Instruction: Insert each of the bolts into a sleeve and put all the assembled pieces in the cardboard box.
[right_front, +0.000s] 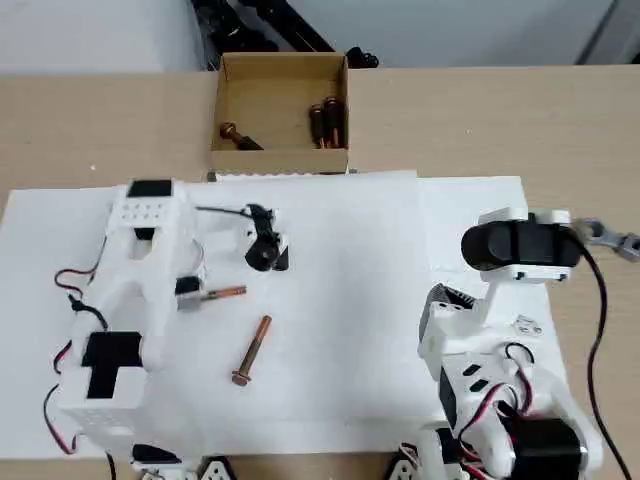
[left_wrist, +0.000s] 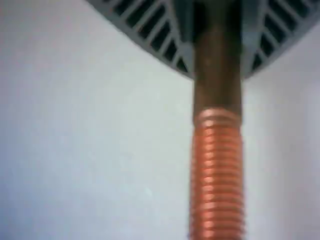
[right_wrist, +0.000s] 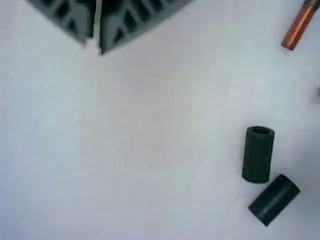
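Bolt-to-sleeve assembly is judged to be the step in hand. One copper-coloured bolt (left_wrist: 217, 165) is clamped by its smooth shank in the left gripper (right_front: 192, 293), with the threaded end projecting free over the white sheet (right_front: 340, 300). A second bolt (right_front: 252, 350) is seen lying loose on the sheet, near the held one but apart from it.

Farther out, two black sleeves (right_wrist: 258, 154) (right_wrist: 274, 199) lie just beside each other on the sheet, between the left arm and the cardboard box (right_front: 280, 160). Inside the box, several copper-and-black pieces (right_front: 328, 122) rest against one wall and another (right_front: 235, 135) lies toward the opposite side, so part of the work is taken to be done already. The right gripper (right_wrist: 96, 42) is held with its jaws together on nothing, above bare sheet well apart from the sleeves.

For the next move, a sleeve would have to be steadied or lifted, most likely by the right gripper, which must first be opened. The threaded tip would then need to be lined up with the bore. A slight tilt could push the sleeve away, since it may roll.
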